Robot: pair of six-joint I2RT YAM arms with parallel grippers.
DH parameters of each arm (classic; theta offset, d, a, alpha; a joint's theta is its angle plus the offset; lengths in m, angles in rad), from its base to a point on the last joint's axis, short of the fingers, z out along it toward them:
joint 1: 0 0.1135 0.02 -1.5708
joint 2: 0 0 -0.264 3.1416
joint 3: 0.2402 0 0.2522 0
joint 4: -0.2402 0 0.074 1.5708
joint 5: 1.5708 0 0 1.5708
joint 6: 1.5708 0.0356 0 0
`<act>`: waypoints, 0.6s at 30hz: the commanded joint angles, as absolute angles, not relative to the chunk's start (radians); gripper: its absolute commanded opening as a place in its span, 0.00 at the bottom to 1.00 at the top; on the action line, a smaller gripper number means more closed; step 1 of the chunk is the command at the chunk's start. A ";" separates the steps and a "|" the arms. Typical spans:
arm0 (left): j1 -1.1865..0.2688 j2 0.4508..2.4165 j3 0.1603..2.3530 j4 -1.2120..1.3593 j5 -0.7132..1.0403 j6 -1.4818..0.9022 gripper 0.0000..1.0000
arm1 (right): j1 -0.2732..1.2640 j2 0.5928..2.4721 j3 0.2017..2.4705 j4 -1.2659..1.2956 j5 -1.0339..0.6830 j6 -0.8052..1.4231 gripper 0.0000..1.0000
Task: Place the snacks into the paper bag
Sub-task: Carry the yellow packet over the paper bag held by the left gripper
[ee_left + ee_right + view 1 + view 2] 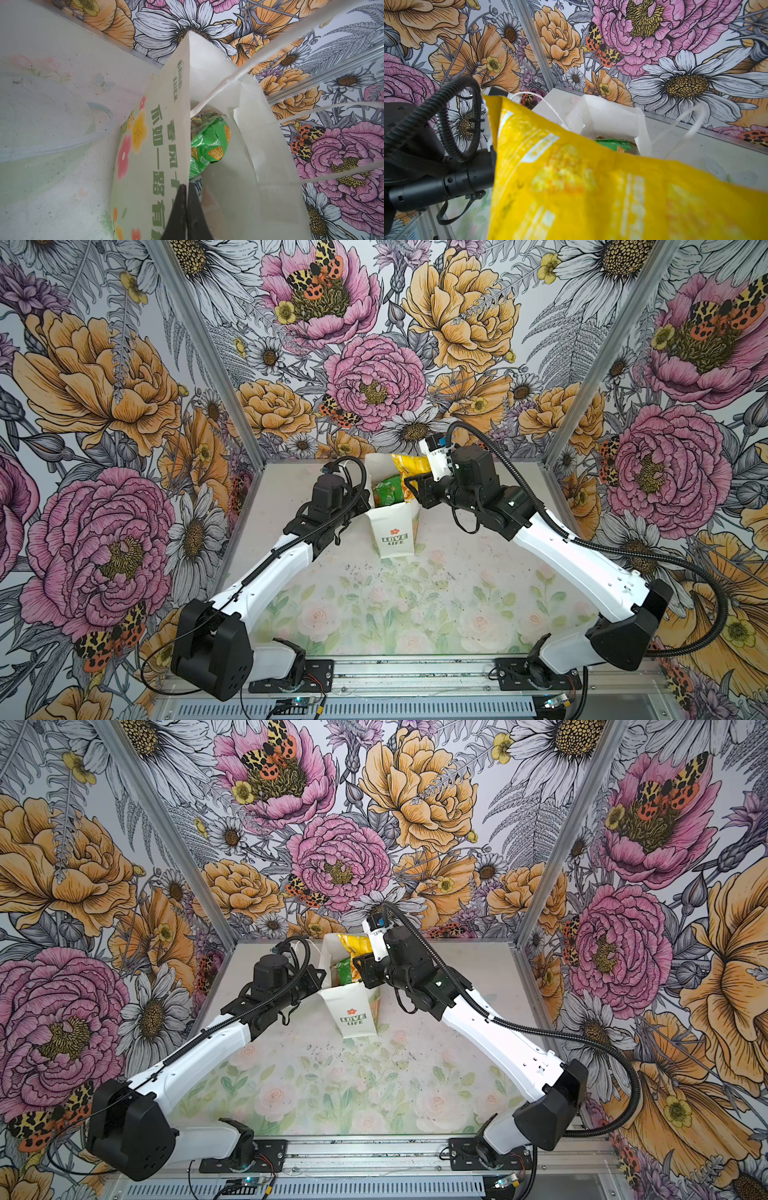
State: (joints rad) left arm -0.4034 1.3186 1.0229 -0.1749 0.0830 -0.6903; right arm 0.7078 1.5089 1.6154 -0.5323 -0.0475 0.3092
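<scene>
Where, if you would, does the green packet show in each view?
In a top view: green packet inside the paper bag.
In a top view: green packet likewise.
Left wrist: green packet inside the bag.
Right wrist: green packet beyond the yellow packet.
Shared landmark: the paper bag.

Materials: paper bag [392,537] – matt white paper, creased; cord handles [270,54] – white twisted cord; yellow packet [591,187] and green packet [209,145] – glossy crinkled plastic film; table [415,605] – matt printed sheet, speckled; frame post [534,41] – brushed metal
</scene>
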 commanded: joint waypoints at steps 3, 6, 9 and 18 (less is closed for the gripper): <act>-0.410 1.310 1.049 -0.153 0.088 -0.681 0.00 | 0.715 1.602 1.722 -0.514 -0.013 0.289 0.38; -0.410 1.310 1.050 -0.154 0.087 -0.681 0.00 | 0.715 1.660 1.771 -0.514 0.003 0.300 0.38; -0.410 1.312 1.053 -0.155 0.088 -0.680 0.00 | 0.715 1.709 1.817 -0.514 -0.005 0.313 0.38; -0.408 1.310 1.052 -0.156 0.086 -0.678 0.00 | 0.722 1.821 1.875 -0.514 -0.017 0.333 0.38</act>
